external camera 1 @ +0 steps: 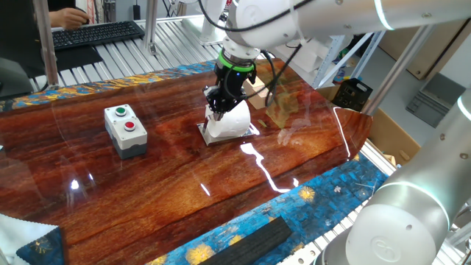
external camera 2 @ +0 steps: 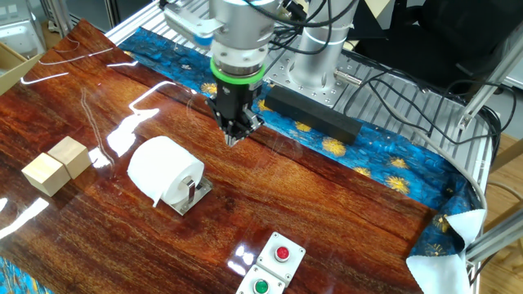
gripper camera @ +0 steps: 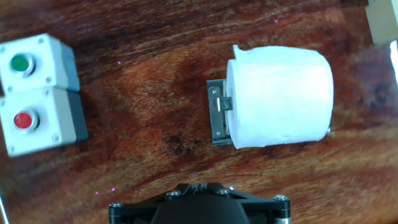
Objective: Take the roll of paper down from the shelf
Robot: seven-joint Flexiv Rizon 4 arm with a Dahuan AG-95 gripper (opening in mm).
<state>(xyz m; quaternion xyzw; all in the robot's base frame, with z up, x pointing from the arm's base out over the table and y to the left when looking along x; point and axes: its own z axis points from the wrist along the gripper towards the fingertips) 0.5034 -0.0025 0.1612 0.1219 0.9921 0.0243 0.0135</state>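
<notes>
Fixed views oppose; hand view looks straight down.

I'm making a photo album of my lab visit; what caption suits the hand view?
White roll of paper on its chrome shelf, grey two-button box alongside on the wooden table.

The wooden table is shining glossy, the soft paper roll is sitting on shiny metal.

A grey button box with green and red buttons is sitting on the glossy wooden surface. Two tan wooden blocks are resting together, touching, far from it.
</notes>
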